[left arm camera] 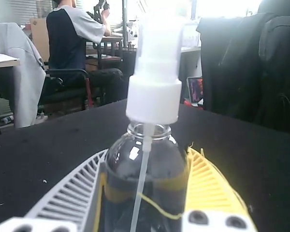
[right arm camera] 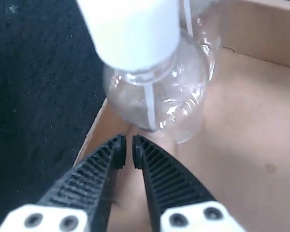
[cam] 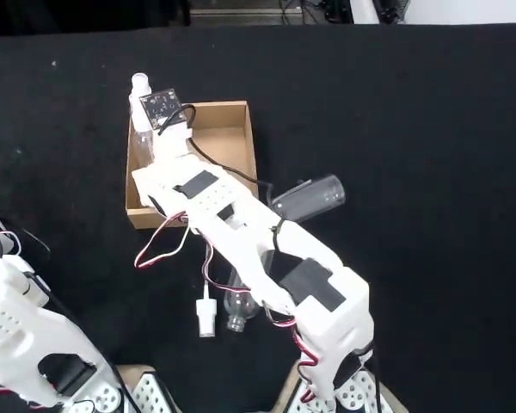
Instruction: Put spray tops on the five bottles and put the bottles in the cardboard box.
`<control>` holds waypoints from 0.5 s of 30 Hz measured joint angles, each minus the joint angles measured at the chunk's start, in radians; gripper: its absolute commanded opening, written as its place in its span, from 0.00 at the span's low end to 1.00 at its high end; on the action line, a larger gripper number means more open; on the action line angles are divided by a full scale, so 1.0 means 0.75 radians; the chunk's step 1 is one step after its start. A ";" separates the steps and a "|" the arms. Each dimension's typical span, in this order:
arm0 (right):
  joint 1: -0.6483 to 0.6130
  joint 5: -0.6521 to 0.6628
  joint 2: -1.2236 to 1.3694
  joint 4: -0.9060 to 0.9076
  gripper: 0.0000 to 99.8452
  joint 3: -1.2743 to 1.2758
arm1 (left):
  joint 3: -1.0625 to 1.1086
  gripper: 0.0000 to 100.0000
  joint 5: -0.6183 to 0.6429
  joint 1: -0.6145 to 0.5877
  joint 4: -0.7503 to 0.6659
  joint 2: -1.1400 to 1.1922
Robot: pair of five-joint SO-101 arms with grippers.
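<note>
Right claw [right arm camera: 127,145], almost shut, empty, hangs beside a bottle [right arm camera: 186,89] apparently inside the box [right arm camera: 253,140].

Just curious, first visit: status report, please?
Left hand shut on capped bottle. Right hand shut, empty, at cardboard box. Boxed bottle standing. Nothing blocking.

R arm [cam: 249,245]: white plastic shell w/ black rectangular patches, red/white/black wires [cam: 159,245] looping off its side, black cable to wrist cam board [cam: 161,105]. L arm [cam: 17,318]: white too, dotted w/ small holes. R gripper [right arm camera: 127,145]: black ribbed fingers [right arm camera: 94,169], white bases w/ round screw holes. L gripper [left arm camera: 147,152]: one pale grey ribbed finger, one yellow.
</note>
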 measured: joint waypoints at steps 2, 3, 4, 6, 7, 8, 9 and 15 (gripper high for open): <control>0.000 0.000 -0.006 0.053 0.01 0.000 | 0.000 0.03 0.000 0.000 0.000 0.000; 0.000 0.000 -0.014 0.090 0.01 0.000 | 0.000 0.03 0.000 0.000 0.000 0.000; 0.000 0.000 -0.035 0.129 0.01 0.000 | 0.000 0.03 0.000 0.000 0.000 0.000; 0.004 0.000 -0.086 0.190 0.01 -0.002 | 0.000 0.03 0.000 0.000 0.000 0.000; 0.018 0.000 -0.106 0.211 0.01 -0.002 | 0.000 0.03 0.000 0.000 0.000 0.000; 0.037 0.000 -0.117 0.223 0.01 -0.002 | 0.000 0.03 0.000 0.000 0.000 0.000; 0.065 0.000 -0.123 0.229 0.01 -0.002 | 0.000 0.03 0.000 0.000 0.000 0.000; 0.162 0.000 -0.127 0.231 0.01 -0.002 | 0.000 0.03 0.000 0.000 0.000 0.000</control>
